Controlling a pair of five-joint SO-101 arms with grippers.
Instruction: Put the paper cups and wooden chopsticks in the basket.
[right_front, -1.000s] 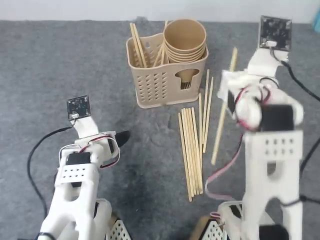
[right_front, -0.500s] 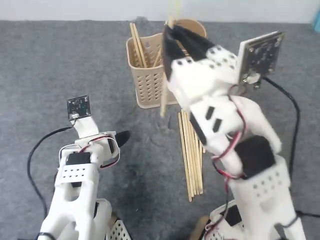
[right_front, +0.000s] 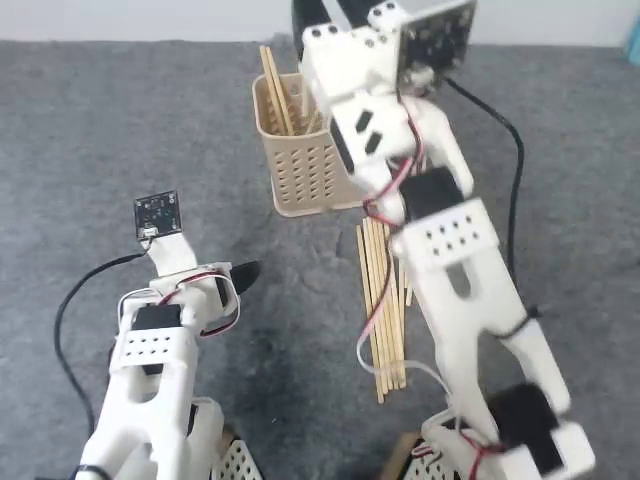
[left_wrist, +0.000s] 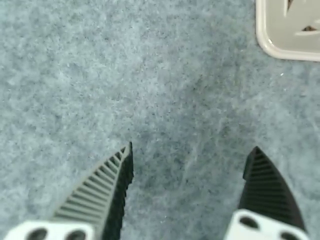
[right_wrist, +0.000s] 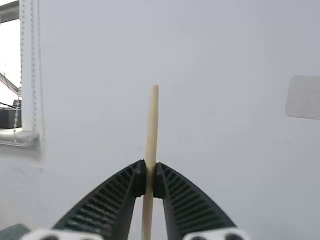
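One chopstick (right_wrist: 151, 120) is pinched between the fingers of the right gripper (right_wrist: 150, 176), which are pressed together on it. It stands upright against the pale wall (right_wrist: 225, 60), high above the table. In the high view the right arm stretches far across the basket (right_front: 300, 170), so this stick appears to be on its way in but not yet dropped.

A few sticks (right_front: 272, 85) already lean in the basket's left half. The paper cups are hidden under the arm now.

Much is left. A loose bundle (right_front: 378, 300) of chopsticks lies on the grey mat (right_front: 100, 120) just near of the basket, right of centre, partly under the arm. Judging by that, the cups look finished and the chopsticks are well short of half done.

The left gripper (left_wrist: 192, 155) hangs low over the mat near and left of the basket, fingers spread and holding nothing. A corner of the basket shows beyond it.

A second ago the right arm was down on the right side, beside a single stick lying aslant to the right of the bundle, and the cups showed as a stack in the basket's right half. Half a second ago the arm had risen with the stick upright in front of the basket. Now it has swung farther and higher, and that slanted stick is gone from the mat. The left arm has not moved, and the bundle lies where it lay.
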